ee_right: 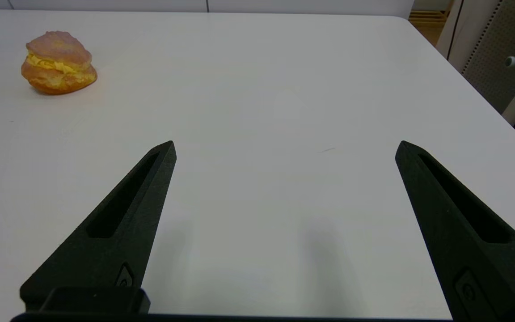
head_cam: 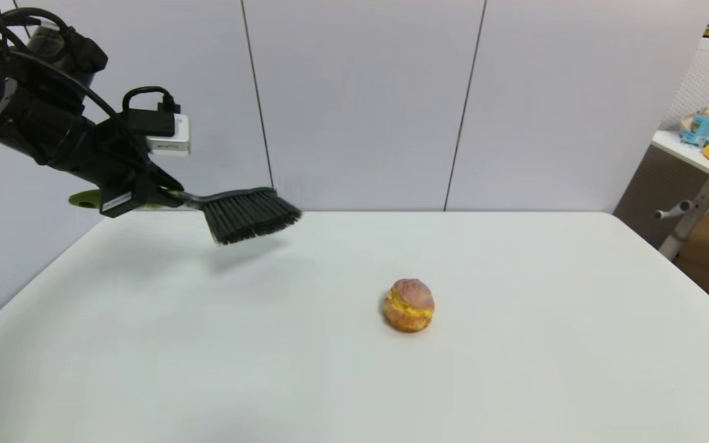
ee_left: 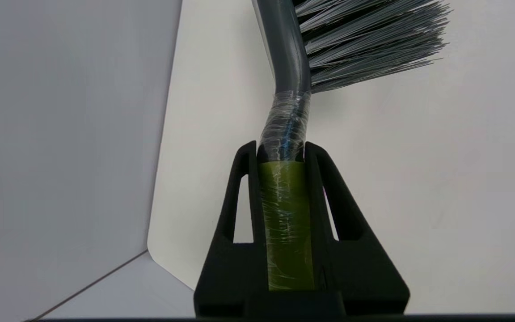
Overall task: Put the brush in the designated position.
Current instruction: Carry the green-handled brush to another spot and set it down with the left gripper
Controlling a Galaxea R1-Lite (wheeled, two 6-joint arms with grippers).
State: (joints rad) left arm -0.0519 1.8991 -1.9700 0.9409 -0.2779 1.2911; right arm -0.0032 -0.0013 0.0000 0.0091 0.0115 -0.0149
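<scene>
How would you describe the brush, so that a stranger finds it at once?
Look above the far left corner of the white table. There the left pincer holds the brush in the air. Lime-green handle, black bristles; the only other item is a cream bun.

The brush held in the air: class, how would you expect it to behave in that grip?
The brush probably stays stiff: it juts sideways from the left end effector without drooping. It looks head-heavy, so it might pivot. The glossy wrap on its handle could make it slippery.
</scene>
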